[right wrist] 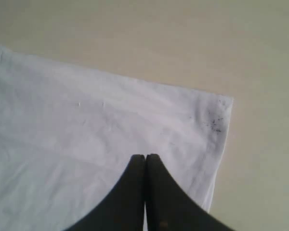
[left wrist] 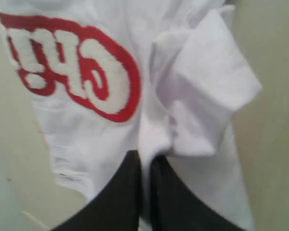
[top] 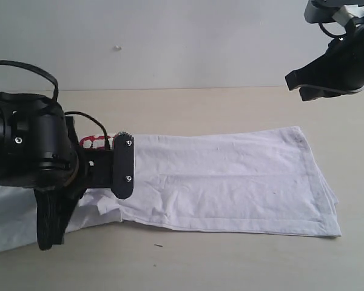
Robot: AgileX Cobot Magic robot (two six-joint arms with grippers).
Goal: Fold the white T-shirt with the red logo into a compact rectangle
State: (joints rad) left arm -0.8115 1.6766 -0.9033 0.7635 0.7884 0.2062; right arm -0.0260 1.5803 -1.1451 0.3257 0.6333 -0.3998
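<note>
The left jaws hold up the left part of the white T-shirt (top: 230, 182), and the right part lies flat on the worktop (top: 230, 109). Its far edge and its near edge run almost straight. Its right end is a hem, and more layers peep out under it at the near corner. The shirt's left end shows below the big black left arm (top: 30, 151).

A bit of the red logo (top: 97, 141) shows just beside that arm. In the left wrist view the left jaws are clamped on a fold of the shirt, right next to a folded sleeve (left wrist: 207, 96). The red letters are close by.

The right arm (top: 340, 66) hangs up in the air. Its jaws are pressed together and hold nothing. Below them is a shirt corner with small dark specks (right wrist: 214, 122).

There is bare worktop behind the shirt, in front of it and to its right. A tiny dark crumb (top: 158, 245) lies on the worktop just in front of the near edge. The left arm and its cable (top: 24, 66) cover some of the left part of the shirt.
</note>
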